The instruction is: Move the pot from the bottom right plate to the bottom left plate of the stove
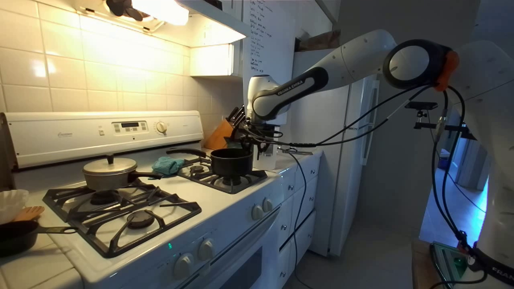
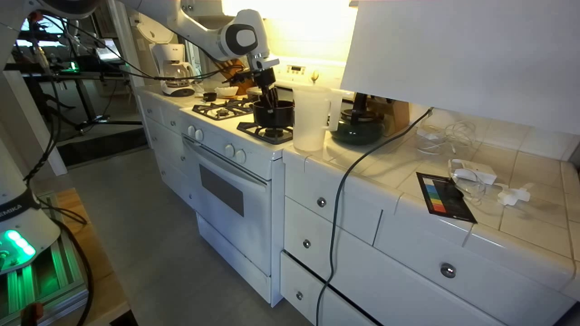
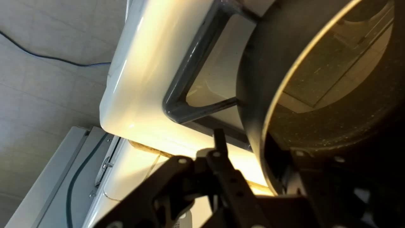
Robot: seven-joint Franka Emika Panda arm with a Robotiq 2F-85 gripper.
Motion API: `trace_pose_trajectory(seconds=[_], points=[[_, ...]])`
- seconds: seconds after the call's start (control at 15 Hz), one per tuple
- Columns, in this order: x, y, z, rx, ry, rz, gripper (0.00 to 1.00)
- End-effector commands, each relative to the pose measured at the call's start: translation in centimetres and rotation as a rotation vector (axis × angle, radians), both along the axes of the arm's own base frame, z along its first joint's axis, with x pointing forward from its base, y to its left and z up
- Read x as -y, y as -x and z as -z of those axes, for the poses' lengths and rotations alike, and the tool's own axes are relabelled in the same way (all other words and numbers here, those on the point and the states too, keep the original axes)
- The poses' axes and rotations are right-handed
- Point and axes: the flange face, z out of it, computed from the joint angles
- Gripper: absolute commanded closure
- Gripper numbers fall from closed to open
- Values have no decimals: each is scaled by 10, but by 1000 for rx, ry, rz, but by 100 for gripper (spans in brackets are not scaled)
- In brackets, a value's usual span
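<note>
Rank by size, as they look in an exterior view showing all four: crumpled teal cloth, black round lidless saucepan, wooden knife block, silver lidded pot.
1. Silver lidded pot, though it seems nearer the camera
2. Black lidless saucepan
3. Wooden knife block, though the block is partly hidden
4. Teal cloth

A white robot arm bears “FRANKA EMIKA” on a dark panel, a black-ringed joint, an orange piece and looping black cables; its base glows green, and pale screws dot its black gripper.

1 blk pot, 4 brnrs, 4 frt knobs.
</note>
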Motion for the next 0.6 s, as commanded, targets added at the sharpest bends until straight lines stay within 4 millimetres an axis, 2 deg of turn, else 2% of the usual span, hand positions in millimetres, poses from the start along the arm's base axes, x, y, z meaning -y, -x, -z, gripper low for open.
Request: trace_pose_trajectory(seconds=[0.0,0.07,0.13,0.53], points=[[-4,-6,-3,4,-13,0,90],[-4,-6,-3,5,-14,0,98],[-5,-6,-3,6,-14,1,100],[-9,-5,-9,10,-19,-5,99]])
